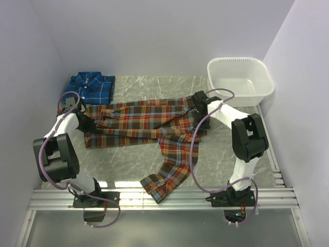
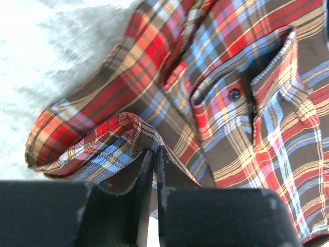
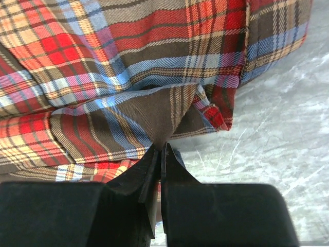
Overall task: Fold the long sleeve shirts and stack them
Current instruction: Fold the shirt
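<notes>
The red shirt (image 1: 139,121) is spread flat in the middle of the table (image 1: 123,154). Its long way runs from left to right, across the space between the two arms. One sleeve (image 1: 167,172) is stretched down toward the near edge. The blue shirt (image 1: 92,86) is seen in the far left corner, already folded small. A white tub (image 1: 259,82) is seen in the far right corner, apart from both shirts.

The left gripper (image 2: 155,152) is set at the left end of the red shirt, by the bottom hem and a buttoned cuff. Its jaws are almost closed, and a fold of red cloth is pinched between them. The right gripper (image 3: 159,149) is set at the right end, and a bit of the edge is pinched in the same tight way.

So each end is held by the arm nearest to it. The next fold is probably made across the long way, so both ends would need to be lifted and carried together. The loose sleeve could be dragged along.
</notes>
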Robot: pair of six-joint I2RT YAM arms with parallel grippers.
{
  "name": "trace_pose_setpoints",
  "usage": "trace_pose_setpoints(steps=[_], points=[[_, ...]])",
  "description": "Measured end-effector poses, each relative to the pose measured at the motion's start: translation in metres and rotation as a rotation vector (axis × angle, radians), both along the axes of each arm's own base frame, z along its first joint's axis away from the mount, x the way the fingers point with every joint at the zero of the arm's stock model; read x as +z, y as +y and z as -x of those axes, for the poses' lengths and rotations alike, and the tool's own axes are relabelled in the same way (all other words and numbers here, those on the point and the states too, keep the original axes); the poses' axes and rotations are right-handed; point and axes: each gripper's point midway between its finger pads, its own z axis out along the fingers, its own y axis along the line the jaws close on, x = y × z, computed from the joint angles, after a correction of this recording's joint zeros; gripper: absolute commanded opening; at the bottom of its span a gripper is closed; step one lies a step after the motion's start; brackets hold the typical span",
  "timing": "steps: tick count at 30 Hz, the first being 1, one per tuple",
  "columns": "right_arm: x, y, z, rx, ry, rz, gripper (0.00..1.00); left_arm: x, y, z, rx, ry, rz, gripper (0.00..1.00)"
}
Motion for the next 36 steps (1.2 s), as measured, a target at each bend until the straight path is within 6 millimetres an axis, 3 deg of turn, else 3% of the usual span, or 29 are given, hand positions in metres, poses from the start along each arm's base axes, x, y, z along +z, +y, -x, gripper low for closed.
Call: trace_pose_setpoints(steps=[14, 17, 19, 20, 22, 24, 25, 26, 28, 33, 36], points=[[-0.004, -0.001, -0.007, -0.049, -0.027, -0.020, 0.11, -0.023, -0.003, -0.010, -0.031, 0.035, -0.006, 0.20], [-0.004, -0.002, -0.008, -0.061, -0.035, -0.023, 0.18, -0.024, -0.002, -0.010, -0.028, 0.038, -0.012, 0.29], [-0.003, -0.003, -0.006, -0.072, -0.039, -0.026, 0.35, -0.024, -0.001, -0.010, -0.024, 0.039, -0.016, 0.38], [-0.001, -0.004, -0.006, -0.076, -0.046, -0.024, 0.45, -0.024, -0.001, -0.010, -0.021, 0.040, -0.018, 0.47], [0.005, -0.007, -0.007, -0.083, -0.068, -0.026, 0.53, -0.023, 0.000, -0.010, -0.016, 0.037, -0.021, 0.55], [0.018, -0.007, -0.011, -0.094, -0.114, -0.041, 0.60, -0.016, 0.000, -0.012, -0.012, 0.018, -0.024, 0.71], [0.024, -0.007, -0.013, -0.095, -0.137, -0.050, 0.61, -0.011, 0.000, -0.012, -0.013, 0.004, -0.029, 0.75], [0.034, -0.006, -0.016, -0.098, -0.172, -0.065, 0.61, -0.005, 0.001, -0.013, -0.015, -0.010, -0.032, 0.90], [0.052, -0.004, -0.018, -0.085, -0.236, -0.100, 0.62, 0.013, 0.001, -0.016, -0.028, -0.055, -0.048, 0.99], [0.082, 0.001, -0.003, 0.011, -0.343, -0.166, 0.64, 0.061, -0.004, -0.018, -0.091, -0.177, -0.104, 0.99], [0.080, 0.004, 0.019, 0.075, -0.344, -0.186, 0.71, 0.086, -0.032, -0.013, -0.215, -0.238, -0.156, 0.99]])
